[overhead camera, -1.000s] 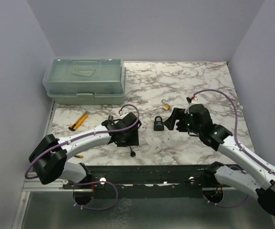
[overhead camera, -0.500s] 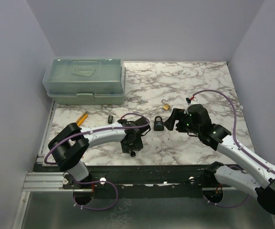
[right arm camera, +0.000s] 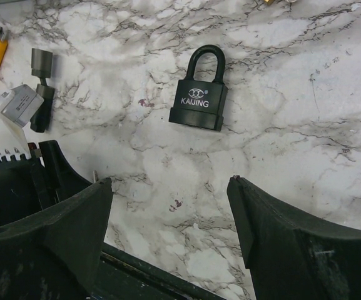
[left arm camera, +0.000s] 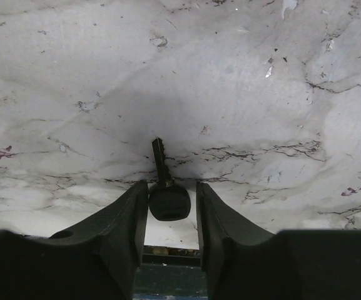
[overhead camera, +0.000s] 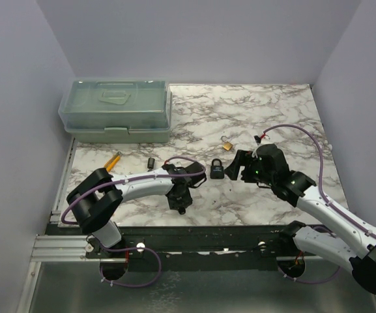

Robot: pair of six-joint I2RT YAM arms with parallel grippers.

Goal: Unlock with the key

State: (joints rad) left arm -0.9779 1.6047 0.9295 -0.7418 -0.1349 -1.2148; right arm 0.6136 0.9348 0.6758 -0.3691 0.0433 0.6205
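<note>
left wrist view, your left tool (left arm camera: 171, 186) is straddling the key (left arm camera: 169, 201) lying at the near edge of the desk (left arm camera: 261, 94), fingers apart, not clamping, your right tool (right arm camera: 169, 185) is gaping wide before the black padlock (right arm camera: 199, 103)

Left arm (overhead camera: 142, 186) and right arm (overhead camera: 334, 210): white links, black joints; looping purple cables (overhead camera: 305, 132); right gripper (right arm camera: 171, 180) matte black, wedge-fingered.

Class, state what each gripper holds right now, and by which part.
Nothing is gripped yet. The left gripper straddles the key at its round head, a gap showing; the right gripper is open, empty.
</note>
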